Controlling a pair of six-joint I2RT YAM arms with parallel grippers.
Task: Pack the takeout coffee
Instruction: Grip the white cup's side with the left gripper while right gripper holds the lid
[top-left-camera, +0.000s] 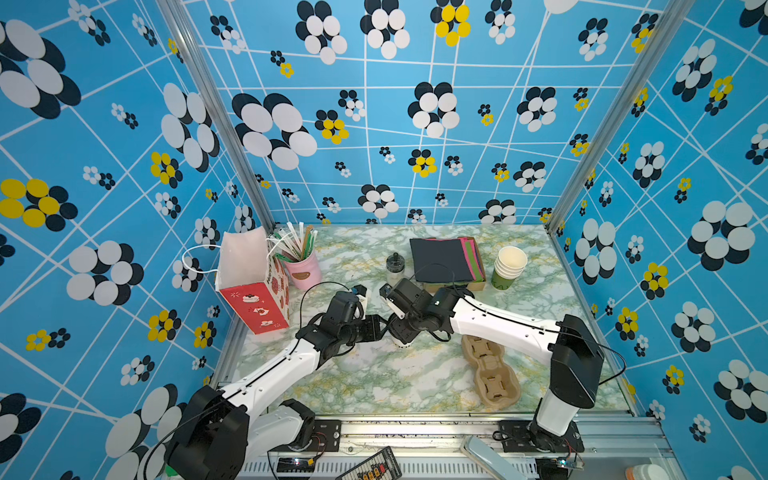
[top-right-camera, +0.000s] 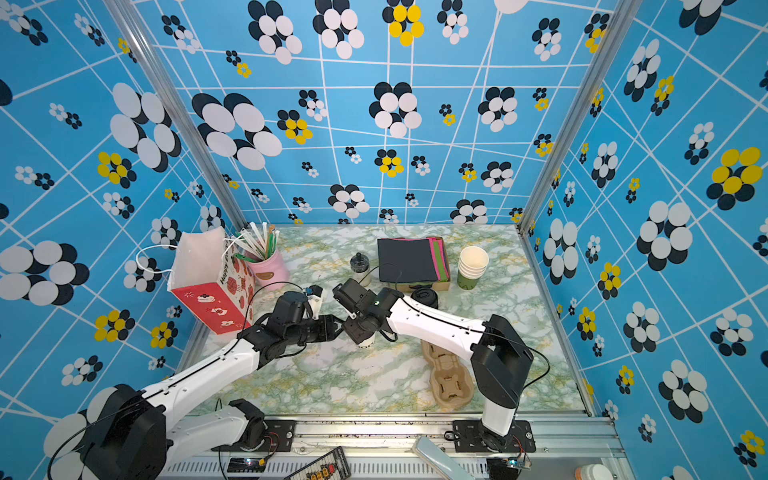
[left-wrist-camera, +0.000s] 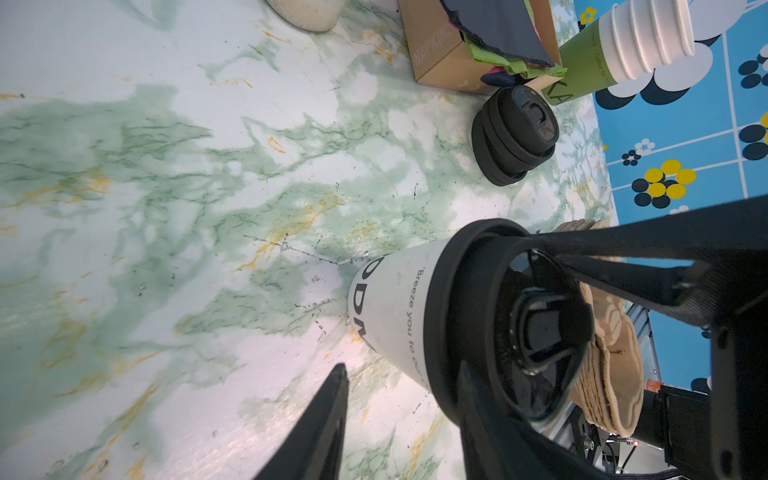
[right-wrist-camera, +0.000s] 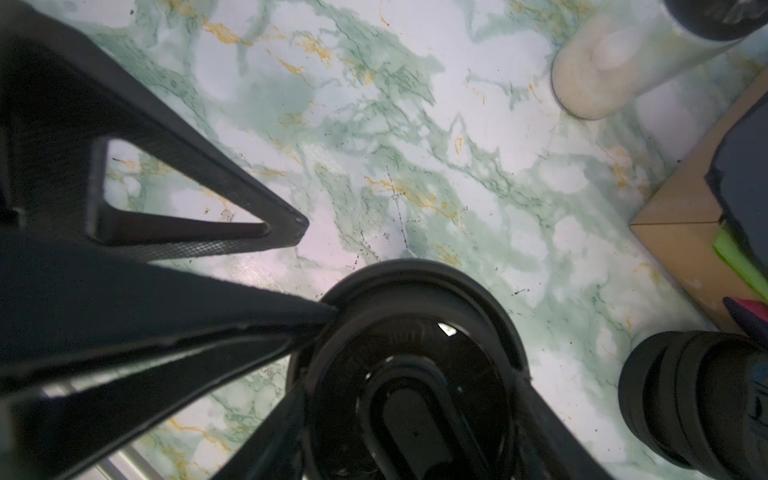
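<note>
A small white paper takeout coffee (left-wrist-camera: 390, 316) with a black sip lid (left-wrist-camera: 511, 320) stands mid-table between both arms; the left gripper (left-wrist-camera: 399, 415) is half-open beside it, the right gripper (right-wrist-camera: 407, 415) clasps the lid; thin walls likely crush, so hold gently below the lid.

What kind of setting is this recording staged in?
Probably a mock café takeout counter in a test booth: a stack of paper cups, a cardboard cup carrier, a gift bag and a box of napkins sit on a marble-look table inside patterned walls.
</note>
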